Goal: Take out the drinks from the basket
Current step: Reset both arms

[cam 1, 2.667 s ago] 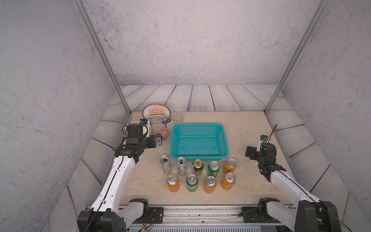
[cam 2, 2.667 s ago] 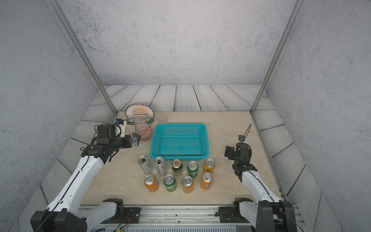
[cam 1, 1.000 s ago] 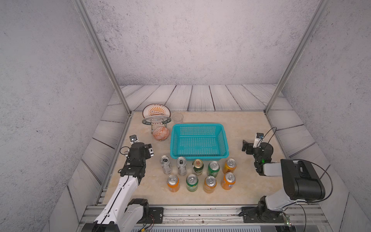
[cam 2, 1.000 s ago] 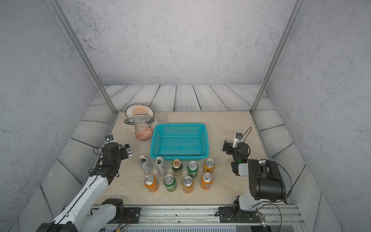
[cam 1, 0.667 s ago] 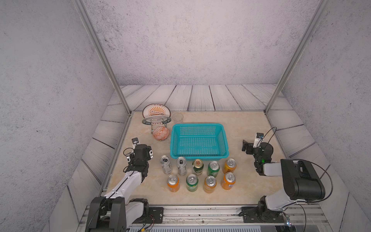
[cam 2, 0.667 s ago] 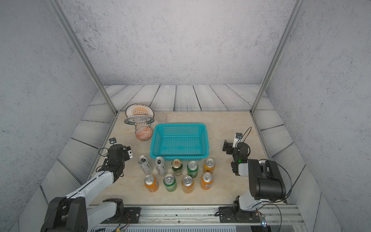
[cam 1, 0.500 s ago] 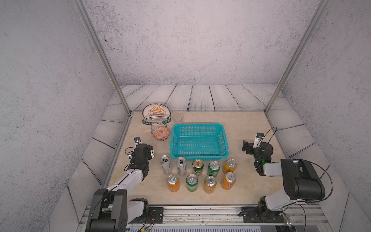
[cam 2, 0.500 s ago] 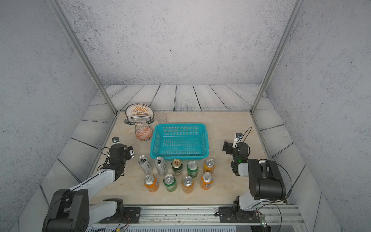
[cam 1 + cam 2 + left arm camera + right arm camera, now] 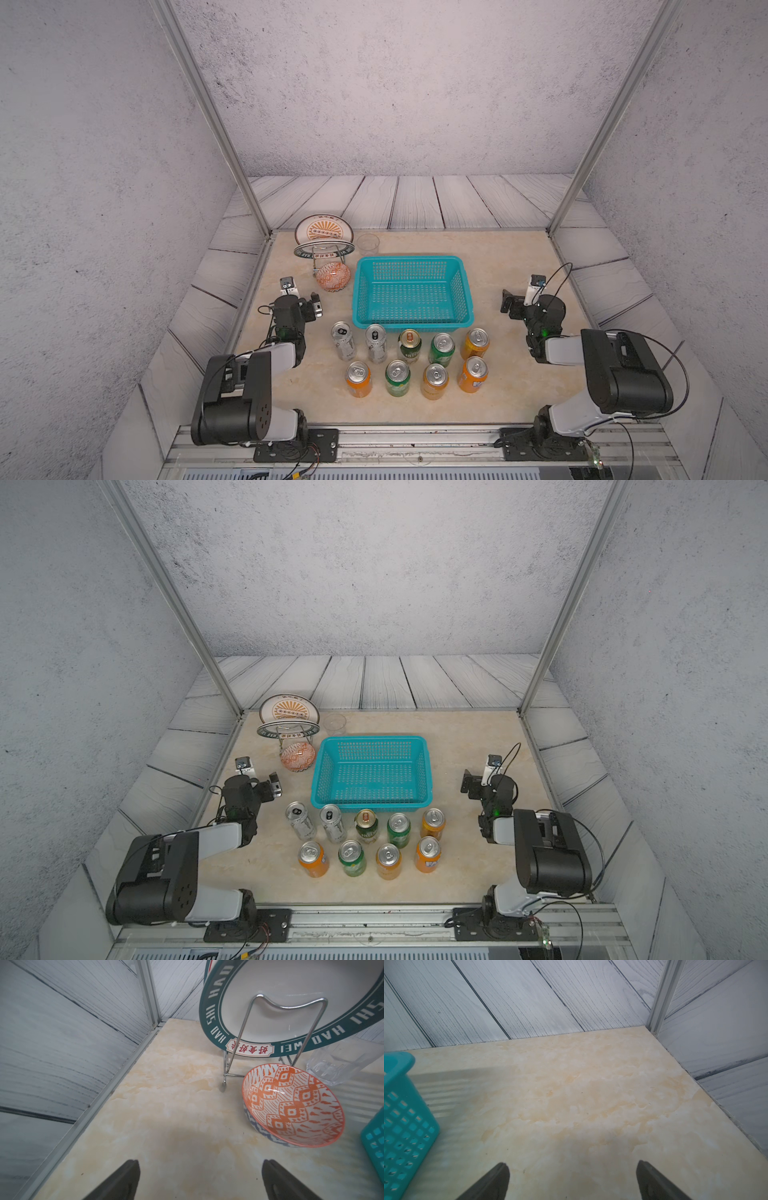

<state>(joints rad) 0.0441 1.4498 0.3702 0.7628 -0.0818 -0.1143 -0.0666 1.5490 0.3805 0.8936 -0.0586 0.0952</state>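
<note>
Basket [image 9: 374, 1147] shows only a corner in wrist views; left hand [image 9: 200, 1164] and right hand [image 9: 573, 1164] gape empty.

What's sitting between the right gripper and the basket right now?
Nothing. Only bare table separates the open right gripper from the basket, as seen in both top views and the right wrist view.

Nine drinks [image 9: 409, 347] upright, two rows, outside basket [image 9: 409, 260], on its near side.
</note>
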